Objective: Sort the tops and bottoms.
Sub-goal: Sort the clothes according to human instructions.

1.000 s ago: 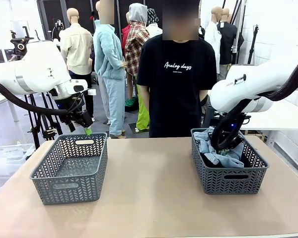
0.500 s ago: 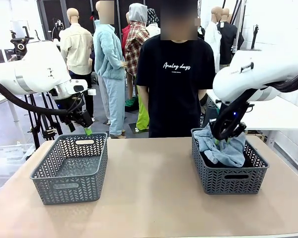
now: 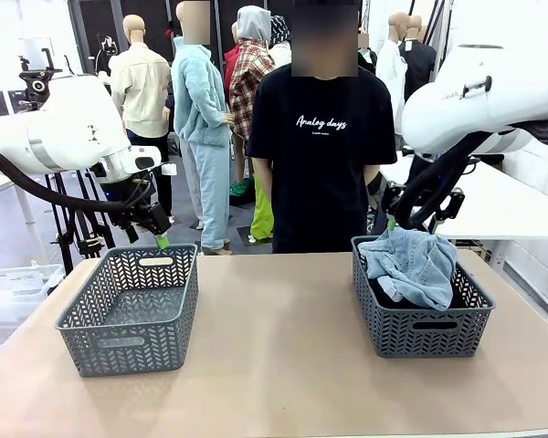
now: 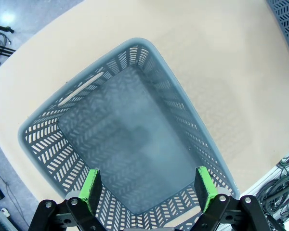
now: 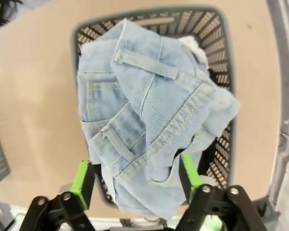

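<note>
Released pale denim bottoms (image 3: 413, 265) now heap the right basket (image 3: 420, 334).

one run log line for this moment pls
left gripper: open over empty left basket | right gripper: open above pale denim in right basket

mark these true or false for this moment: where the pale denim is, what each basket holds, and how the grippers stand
1. The pale denim garment lies heaped in the right basket. True.
2. The left basket holds a black top. False: nothing is seen in it.
3. The right gripper is clamped on the denim. False: its jaws stand apart above the garment, holding nothing.
4. The left gripper is open above the left basket. True.
5. The person is holding a garment over the table. False: no garment is seen in the person's hands.
</note>
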Tool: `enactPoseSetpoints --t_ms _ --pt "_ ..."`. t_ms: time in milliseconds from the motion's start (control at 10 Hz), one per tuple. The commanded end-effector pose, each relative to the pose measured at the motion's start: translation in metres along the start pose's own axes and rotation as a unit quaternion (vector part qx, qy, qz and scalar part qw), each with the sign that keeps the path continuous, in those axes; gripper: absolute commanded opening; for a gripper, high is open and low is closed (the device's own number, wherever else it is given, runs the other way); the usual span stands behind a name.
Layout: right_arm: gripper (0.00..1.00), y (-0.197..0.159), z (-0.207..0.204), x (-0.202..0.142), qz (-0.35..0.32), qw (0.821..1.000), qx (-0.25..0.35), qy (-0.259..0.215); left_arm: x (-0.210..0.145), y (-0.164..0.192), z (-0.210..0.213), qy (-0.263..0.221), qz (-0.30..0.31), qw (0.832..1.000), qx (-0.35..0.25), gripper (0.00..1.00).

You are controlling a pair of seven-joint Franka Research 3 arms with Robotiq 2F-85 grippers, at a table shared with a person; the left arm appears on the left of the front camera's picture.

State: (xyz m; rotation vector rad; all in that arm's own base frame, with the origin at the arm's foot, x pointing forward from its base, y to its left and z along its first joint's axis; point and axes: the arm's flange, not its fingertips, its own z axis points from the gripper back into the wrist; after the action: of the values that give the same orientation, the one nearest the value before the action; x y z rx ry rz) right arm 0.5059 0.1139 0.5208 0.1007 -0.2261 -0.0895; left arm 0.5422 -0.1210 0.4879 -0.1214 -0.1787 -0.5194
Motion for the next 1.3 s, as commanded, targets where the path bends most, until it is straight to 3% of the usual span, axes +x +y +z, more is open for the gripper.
enactPoseSetpoints --t_ms 0,1200 --pt "1.00 -0.0031 0.0110 -0.0008 -0.003 1.000 -0.011 -0.021 0.0001 0.0010 0.0014 -0.003 0.003 1.000 -0.005 1.00" --pt "1.00 -0.0015 0.0089 -0.0003 -0.001 1.000 0.000 -0.009 0.0001 0.0010 0.0014 -0.003 0.003 1.000 -0.005 1.00"
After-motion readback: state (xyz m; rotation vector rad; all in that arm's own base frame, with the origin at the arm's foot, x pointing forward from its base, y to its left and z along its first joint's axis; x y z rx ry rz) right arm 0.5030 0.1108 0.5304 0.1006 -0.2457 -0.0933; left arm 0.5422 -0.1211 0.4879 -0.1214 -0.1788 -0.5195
